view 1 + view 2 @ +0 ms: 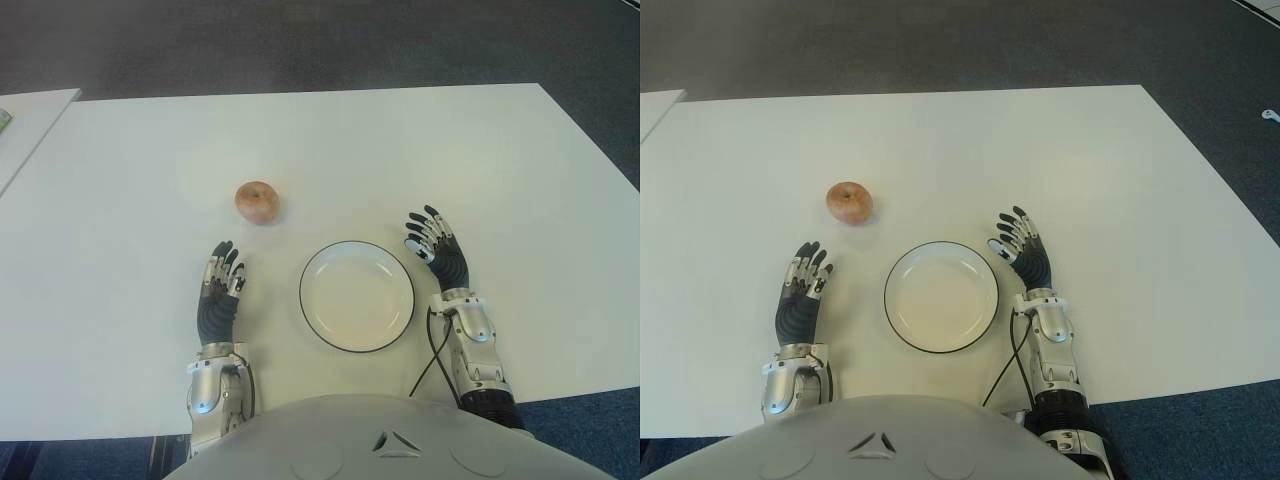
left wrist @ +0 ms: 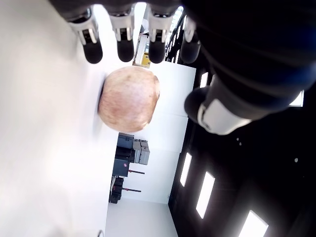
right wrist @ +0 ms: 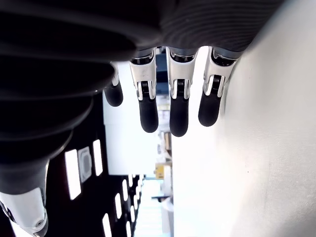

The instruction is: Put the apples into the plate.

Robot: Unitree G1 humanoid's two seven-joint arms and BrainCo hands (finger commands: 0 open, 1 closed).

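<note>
One reddish-yellow apple (image 1: 257, 202) sits on the white table (image 1: 120, 220), left of centre. A white plate with a dark rim (image 1: 312, 318) lies empty near the front edge. My left hand (image 1: 221, 272) is to the left of the plate and nearer than the apple, fingers spread, holding nothing. The left wrist view shows the apple (image 2: 129, 98) a short way beyond the fingertips (image 2: 93, 52), apart from them. My right hand (image 1: 428, 238) shows just right of the plate, fingers extended and empty.
A second white table's corner (image 1: 30, 115) shows at the far left. Dark carpet (image 1: 320, 40) runs beyond the table's far edge. A black cable (image 1: 432, 360) trails by my right forearm.
</note>
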